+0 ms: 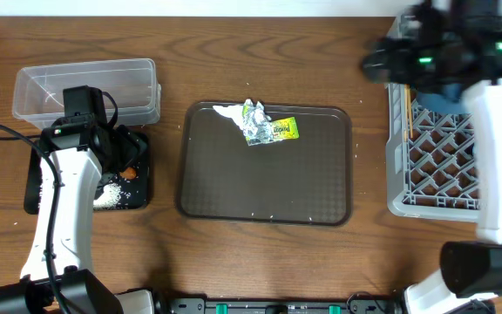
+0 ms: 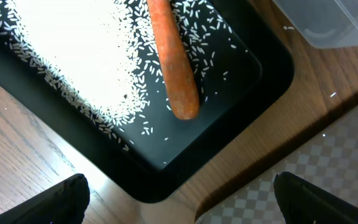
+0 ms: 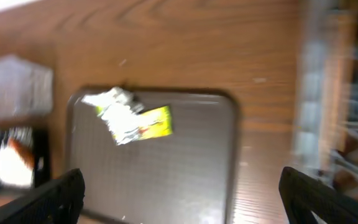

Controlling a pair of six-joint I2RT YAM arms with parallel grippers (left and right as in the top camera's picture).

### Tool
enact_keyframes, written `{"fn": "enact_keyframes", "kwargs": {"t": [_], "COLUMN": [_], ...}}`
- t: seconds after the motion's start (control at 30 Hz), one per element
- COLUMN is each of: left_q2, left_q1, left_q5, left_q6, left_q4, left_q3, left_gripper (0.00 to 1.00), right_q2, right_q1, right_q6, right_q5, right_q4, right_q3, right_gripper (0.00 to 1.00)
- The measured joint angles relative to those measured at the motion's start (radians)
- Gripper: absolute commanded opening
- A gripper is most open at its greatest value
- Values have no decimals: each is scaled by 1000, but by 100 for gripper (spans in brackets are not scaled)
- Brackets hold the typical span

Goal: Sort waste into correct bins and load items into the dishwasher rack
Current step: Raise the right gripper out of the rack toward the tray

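The shallow black tray [image 1: 142,196] at the left holds a heap of white rice [image 2: 73,50] and an orange carrot stick [image 2: 174,65]. My left gripper [image 1: 122,148] hovers over that tray's right side, open and empty [image 2: 182,205]. Behind it stands the clear tub [image 1: 85,87]. Crumpled foil [image 1: 255,118], a yellow-green wrapper [image 1: 282,130] and a white paper scrap [image 1: 227,111] lie on the brown serving tray [image 1: 264,187]. My right gripper [image 1: 377,63], motion-blurred, is high beside the grey rack [image 1: 434,166], open and empty [image 3: 185,202]. A blue shape [image 1: 447,96] in the rack is mostly hidden by the arm.
The brown serving tray's corner [image 2: 328,168] sits close to the black tray, with a strip of wooden table [image 2: 260,124] between them. Stray rice grains dot the table. The right arm covers the rack's far end.
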Motion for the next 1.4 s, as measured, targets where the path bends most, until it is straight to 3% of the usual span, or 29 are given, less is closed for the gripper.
{"fn": "enact_keyframes", "kwargs": {"t": [0.2, 0.43, 0.73, 1.07, 1.4], "left_q2": [0, 0, 0, 0, 0], "left_q1": [0, 0, 0, 0, 0], "left_q5": [0, 0, 0, 0, 0], "left_q6": [0, 0, 0, 0, 0], "left_q4": [0, 0, 0, 0, 0], "left_q3": [0, 0, 0, 0, 0], "left_gripper": [98, 98, 98, 98, 98], "right_q2": [77, 177, 293, 313, 313], "right_q1": [198, 275, 183, 22, -9], "right_q6": [-2, -2, 53, 92, 94], "right_q5": [101, 294, 355, 287, 240], "right_q4": [58, 72, 48, 5, -22], "right_q3": [0, 0, 0, 0, 0], "right_gripper": [99, 99, 99, 99, 99]}}
